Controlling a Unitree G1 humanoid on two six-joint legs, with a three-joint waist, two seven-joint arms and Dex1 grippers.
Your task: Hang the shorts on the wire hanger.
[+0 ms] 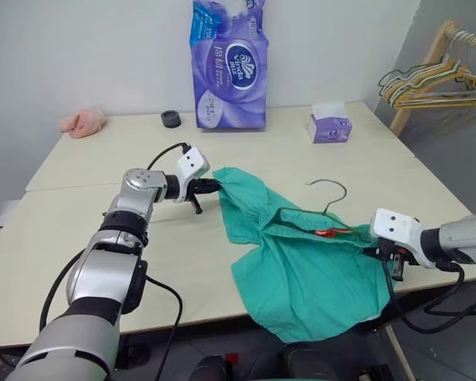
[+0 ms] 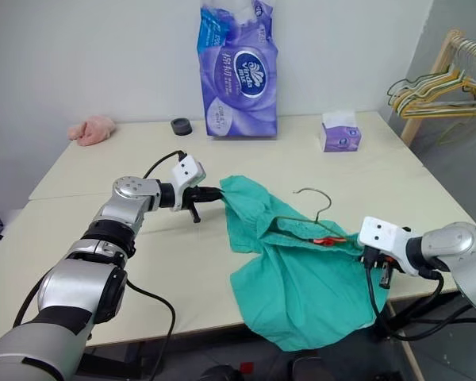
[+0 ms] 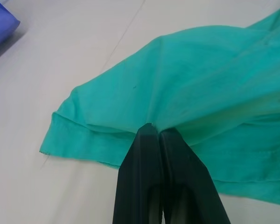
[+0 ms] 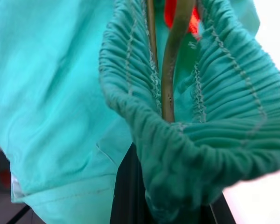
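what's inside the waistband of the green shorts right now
The wire hanger runs inside the shorts through the gathered waistband, beside an orange tag; its hook sticks out. Its lower bar is covered.

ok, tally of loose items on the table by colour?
Teal-green: 1, shorts
Purple: 2, tissue pack, tissue box
Pink: 1, cloth
Black: 1, small ring
Dark wire: 1, wire hanger
Total: 6

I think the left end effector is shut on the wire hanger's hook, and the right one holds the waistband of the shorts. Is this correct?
Not quite. The left end effector is shut on a fold of the shorts, not on the wire hanger, whose hook sticks out free; the left wrist view shows it. The right end effector does hold the waistband.
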